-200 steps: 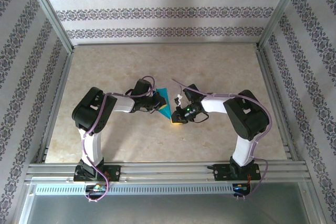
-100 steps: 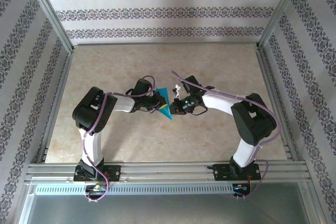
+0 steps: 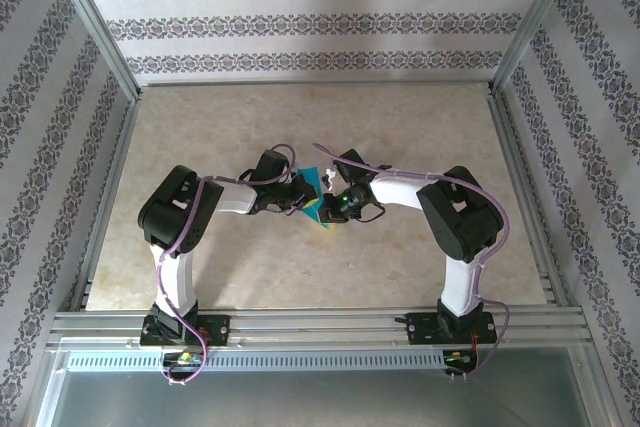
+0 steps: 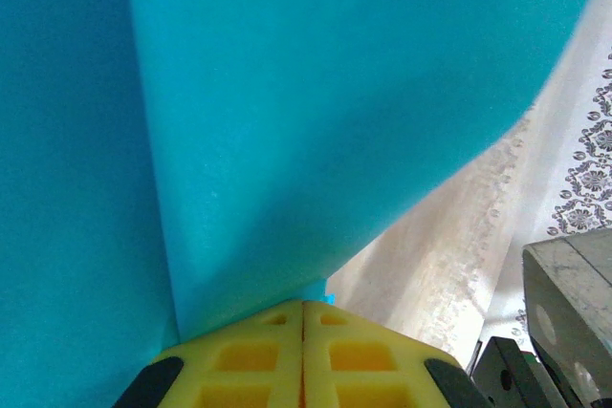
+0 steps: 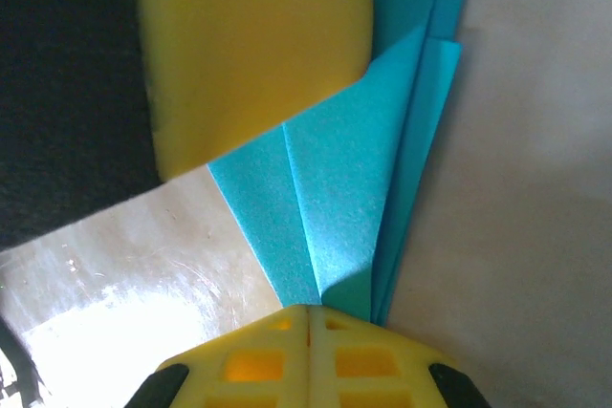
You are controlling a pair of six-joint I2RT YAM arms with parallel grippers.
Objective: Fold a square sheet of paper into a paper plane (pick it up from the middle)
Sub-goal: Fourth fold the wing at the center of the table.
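Paper (image 4: pixel 335 121) is hanging between the two claws over the bench (image 3: pixel 420 127). The left claw (image 4: pixel 303 308) is clamping one edge and the right claw (image 5: pixel 308 312) is clamping another, tips pressing together.

Left pincer (image 3: pixel 304 201) and right pincer (image 3: pixel 328 209) flank the paper plane (image 3: pixel 314 184) over the table (image 3: pixel 400 127).

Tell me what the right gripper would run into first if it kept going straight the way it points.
The right gripper is shut on the teal paper, so that buckles first; just beyond, slightly off its line, stands a yellow finger of the left gripper. Depth is unclear.
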